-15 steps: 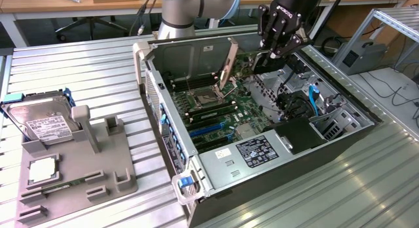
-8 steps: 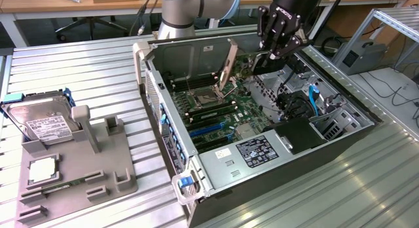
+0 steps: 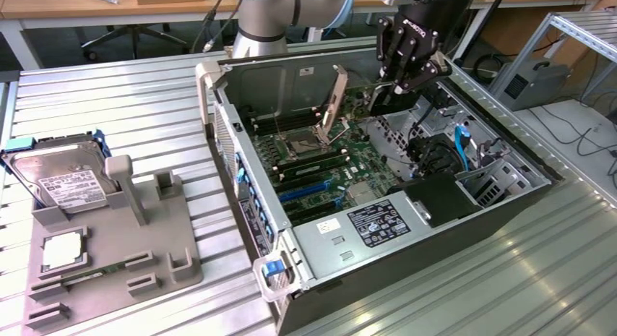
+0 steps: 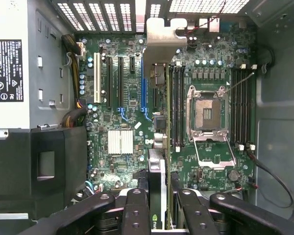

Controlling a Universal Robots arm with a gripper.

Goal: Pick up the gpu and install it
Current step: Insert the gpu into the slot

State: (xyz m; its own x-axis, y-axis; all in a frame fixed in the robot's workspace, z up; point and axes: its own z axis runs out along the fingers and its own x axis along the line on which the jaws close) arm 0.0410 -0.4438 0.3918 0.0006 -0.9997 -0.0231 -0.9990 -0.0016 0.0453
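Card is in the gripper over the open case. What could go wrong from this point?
1. The gpu, clamped in the gripper, hangs edge-on between the blue slot and the memory slots; a small offset could press its edge onto the board instead of into a slot.
2. Its metal bracket sits close to the vented rear wall and might catch there.
3. The open CPU socket lies exposed nearby; a slipped card could strike it.

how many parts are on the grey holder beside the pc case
3: a hard drive at the far end, a square silver chip lying flat nearer the camera, a slim memory stick beside that chip. Posts on the holder may hide more.
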